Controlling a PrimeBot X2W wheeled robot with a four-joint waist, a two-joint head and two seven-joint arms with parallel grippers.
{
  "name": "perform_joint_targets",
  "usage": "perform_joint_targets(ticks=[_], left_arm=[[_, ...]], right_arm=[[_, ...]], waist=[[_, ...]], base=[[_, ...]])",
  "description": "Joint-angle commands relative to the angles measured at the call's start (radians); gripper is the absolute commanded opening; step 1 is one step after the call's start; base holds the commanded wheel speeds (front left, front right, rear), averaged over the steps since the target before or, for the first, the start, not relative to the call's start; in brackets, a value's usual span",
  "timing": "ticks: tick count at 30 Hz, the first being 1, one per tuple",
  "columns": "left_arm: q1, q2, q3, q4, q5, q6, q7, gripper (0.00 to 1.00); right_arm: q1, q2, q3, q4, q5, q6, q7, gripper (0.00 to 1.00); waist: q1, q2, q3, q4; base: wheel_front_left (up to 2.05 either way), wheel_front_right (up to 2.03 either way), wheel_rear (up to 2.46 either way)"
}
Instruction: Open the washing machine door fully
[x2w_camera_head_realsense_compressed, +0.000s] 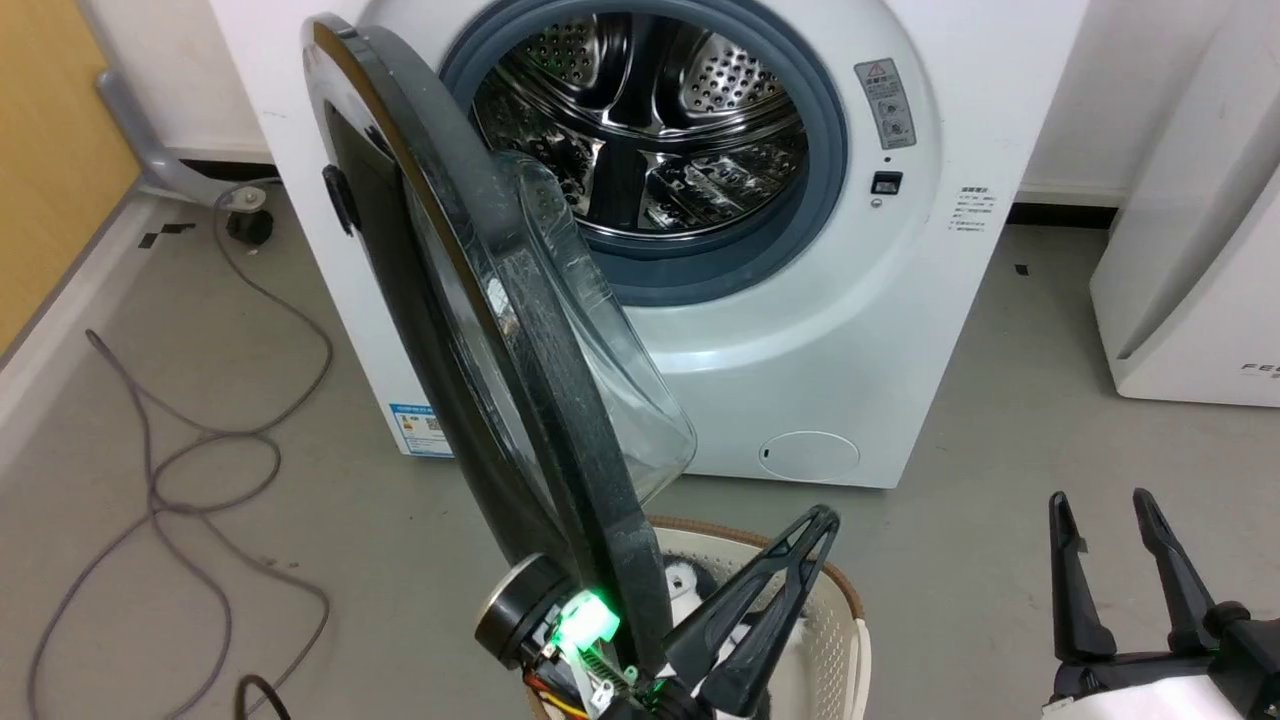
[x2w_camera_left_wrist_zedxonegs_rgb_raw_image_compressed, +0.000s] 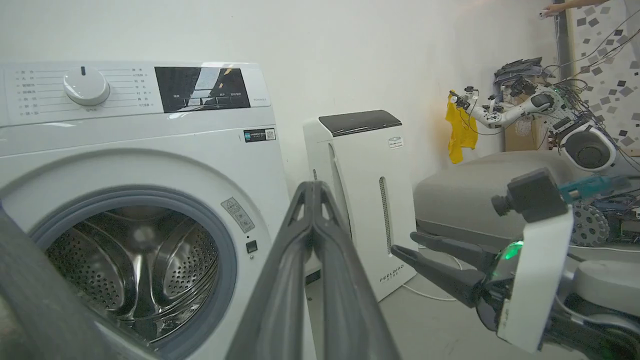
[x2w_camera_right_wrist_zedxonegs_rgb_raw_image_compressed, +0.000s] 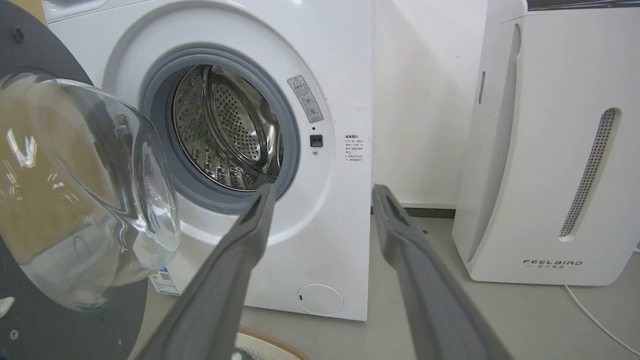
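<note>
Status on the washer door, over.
Left gripper shut, empty; right gripper open. Round glossy black washing machine door roughly half open. White perforated laundry basket beneath its lower edge.

Grey, smooth floor (x2w_camera_head_realsense_compressed: 950, 420). On it, back by the wall, a big white washing machine (x2w_camera_head_realsense_compressed: 800, 380). Just to its right, a tall white box (x2w_camera_head_realsense_compressed: 1190, 300), also on the floor. Off to the left, long grey cables (x2w_camera_head_realsense_compressed: 150, 480) in loose loops. In front of the washing machine, a white basket (x2w_camera_head_realsense_compressed: 835, 650) with a brown rim. Near the left wall, small black marks (x2w_camera_head_realsense_compressed: 165, 235).
</note>
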Motion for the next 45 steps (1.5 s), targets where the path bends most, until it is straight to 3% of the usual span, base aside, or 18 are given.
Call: perform_joint_targets(ticks=[1,19,33,45], left_arm=[[0.016,0.008,0.003,0.017,-0.005,0.006,-0.004,0.00],[0.042,-0.001,0.089,0.294,-0.067,0.031,-0.004,0.00],[0.090,-0.003,0.092,0.252,-0.047,0.016,-0.004,0.00],[0.110,0.013,0.134,0.231,-0.042,0.030,-0.004,0.00]], right_arm=[[0.011,0.004,-0.001,0.000,-0.002,0.001,-0.004,1.00],[-0.014,0.005,0.000,0.033,-0.011,0.001,-0.004,1.00],[0.003,0.005,-0.001,0.045,0.002,0.001,-0.004,1.00],[0.004,0.005,0.005,0.046,0.010,0.001,-0.004,1.00]], waist=[[0.0000,0.0000,0.003,0.004],[0.0000,0.0000,0.033,0.057],[0.0000,0.0000,0.014,0.158],[0.0000,0.0000,0.015,0.270]], base=[[0.00,0.00,0.00],[0.00,0.00,0.00],[0.00,0.00,0.00],[0.00,0.00,0.00]])
